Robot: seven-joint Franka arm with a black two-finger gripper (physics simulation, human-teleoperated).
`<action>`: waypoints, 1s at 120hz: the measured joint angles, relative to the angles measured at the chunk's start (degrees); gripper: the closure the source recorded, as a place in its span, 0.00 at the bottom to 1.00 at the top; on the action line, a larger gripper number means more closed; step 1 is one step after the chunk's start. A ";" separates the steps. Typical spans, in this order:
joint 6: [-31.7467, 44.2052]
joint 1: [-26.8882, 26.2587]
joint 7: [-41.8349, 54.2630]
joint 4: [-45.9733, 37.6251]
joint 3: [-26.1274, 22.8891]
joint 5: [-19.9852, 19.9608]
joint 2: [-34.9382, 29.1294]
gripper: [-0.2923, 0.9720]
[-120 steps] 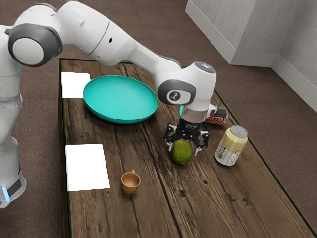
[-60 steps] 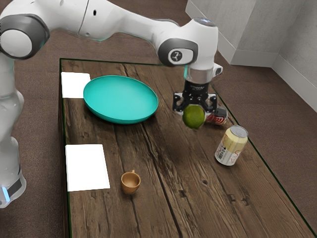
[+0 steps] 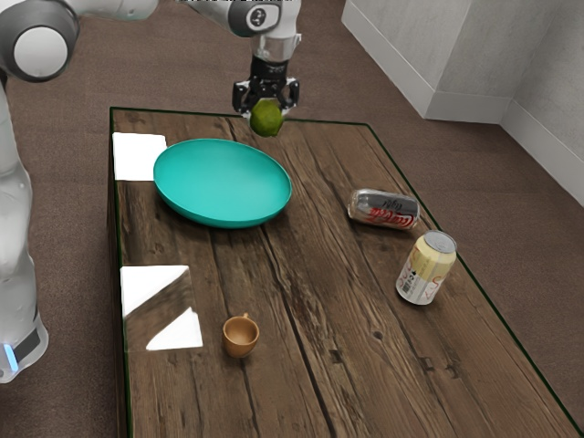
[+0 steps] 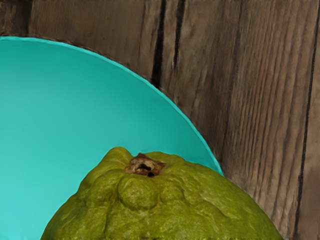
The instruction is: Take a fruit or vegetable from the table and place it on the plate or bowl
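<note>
The pincer (image 3: 265, 104) is clamping the lime (image 3: 265, 119) across its middle, hanging it high at the plate's (image 3: 210, 182) one o'clock, and that light, firm, bumpy rind is looking grippy, unlikely to be slipping or bruising.

we hold bumpy green citrus fruit (image 3: 265, 118) in black gripper (image 3: 265, 99), up over rim of round teal plate (image 3: 222, 182) | plate on wooden plank table (image 3: 347, 365), far end | lying red-silver can (image 3: 383, 208) to plate's right in ext. view | upright yellow can (image 3: 425, 267) near it, closer to cam | small brown cup (image 3: 241, 335) well in front of plate

white arm (image 3: 16, 228), grey joints (image 3: 40, 47), black claw (image 3: 266, 107)
</note>
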 joint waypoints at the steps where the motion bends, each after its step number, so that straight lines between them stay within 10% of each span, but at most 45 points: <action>1: -0.01 -0.04 0.04 -0.38 -0.29 0.14 -0.33 0.51; 16: 0.08 -9.96 0.53 -4.32 -2.59 1.85 -4.11 0.51; 42: 1.06 -10.19 1.19 -12.33 -3.41 2.67 -11.01 0.51; 70: 1.61 2.06 1.85 -17.02 -10.79 2.95 -16.02 0.51; 120: 2.71 3.08 2.58 -17.31 -11.08 2.72 -16.13 0.27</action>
